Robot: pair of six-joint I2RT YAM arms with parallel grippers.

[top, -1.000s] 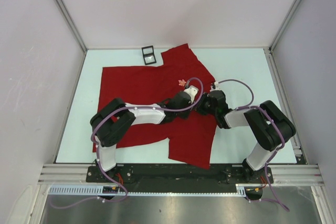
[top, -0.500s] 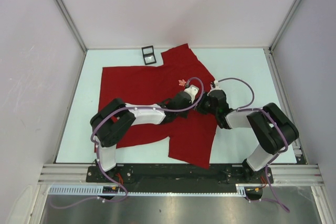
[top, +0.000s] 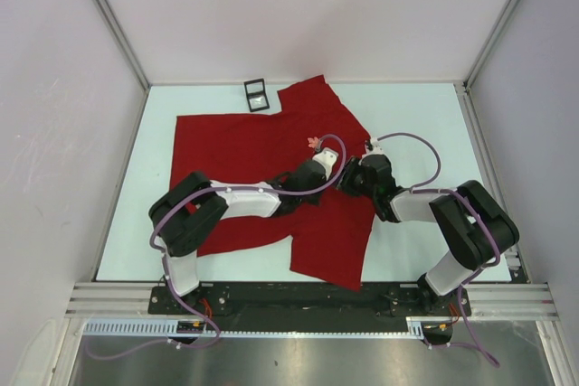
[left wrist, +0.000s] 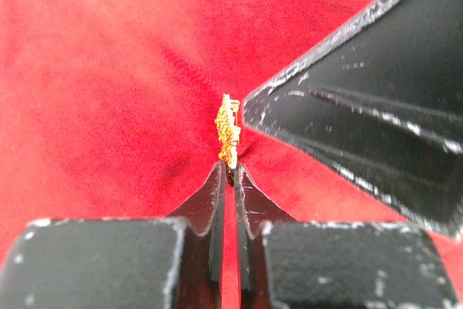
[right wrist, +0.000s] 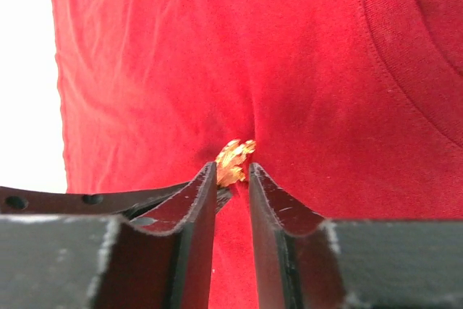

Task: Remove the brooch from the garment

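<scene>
The garment (top: pixel 244 151) is a red T-shirt spread flat on the table. A small gold brooch (left wrist: pixel 228 134) stands up from a raised pucker of the cloth. In the top view the brooch (top: pixel 314 142) is hidden by the grippers. My left gripper (left wrist: pixel 230 171) is shut, its tips pinching the brooch's lower edge. My right gripper (right wrist: pixel 231 173) is open, meeting the left one from the right. The brooch (right wrist: pixel 234 160) sits between its tips, against its left finger and apart from the right one. One right finger (left wrist: pixel 362 85) crosses the left wrist view.
A small black-framed box (top: pixel 256 95) lies at the shirt's far edge. The pale table (top: pixel 425 115) is bare to the right of the shirt. The left forearm lies low over the shirt's lower half, the right one over the table to the shirt's right.
My left gripper has closed on the brooch. My right gripper has opened its jaws. The left arm's elbow has shifted slightly left.
</scene>
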